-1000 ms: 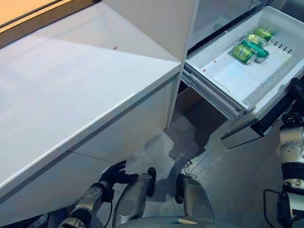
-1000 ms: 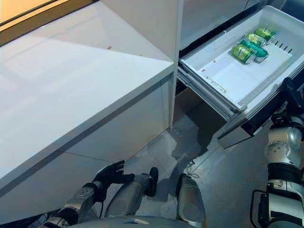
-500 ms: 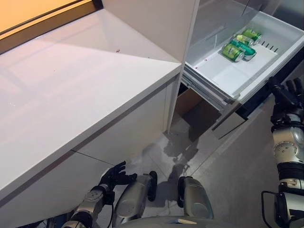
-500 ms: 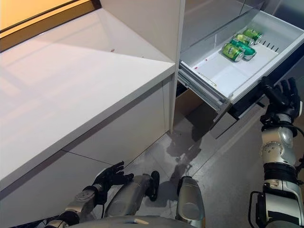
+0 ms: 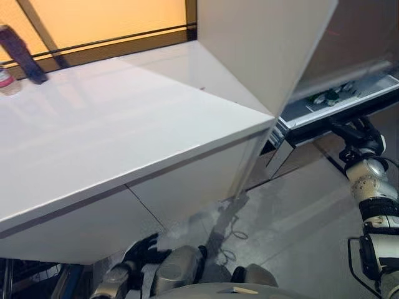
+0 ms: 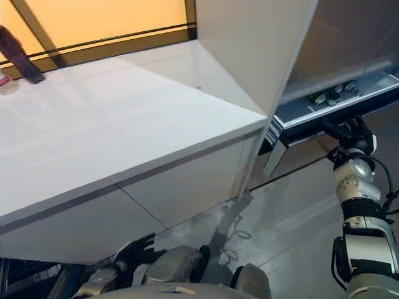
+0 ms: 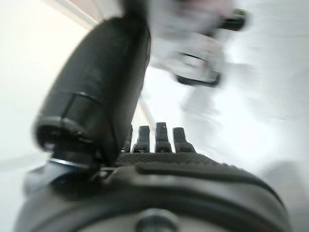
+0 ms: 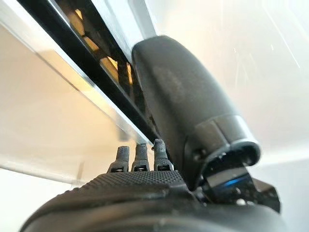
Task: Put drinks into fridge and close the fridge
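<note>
Green cans [image 5: 325,96] lie in the white fridge drawer [image 5: 368,88], which stands out only a little from the fridge. My right hand [image 5: 356,132] is open, with straight fingers against the drawer's dark front. In the right wrist view its fingers [image 8: 137,157] rest on the dark front edge [image 8: 82,58] of the drawer. My left hand [image 5: 142,252] hangs low by the white cabinet front, open and empty; it also shows in the left wrist view [image 7: 159,169].
A long white counter [image 5: 112,137] fills the left and middle. A small bottle [image 5: 7,81] and a dark slanted object [image 5: 22,53] stand at its far left. A tall white panel [image 5: 262,43] rises beside the fridge. Grey tiled floor [image 5: 299,212] lies below.
The drawer with the cans has slid far into the fridge under my right hand's push. The camera has shifted, so the whole picture has moved. My left hand stays low.
</note>
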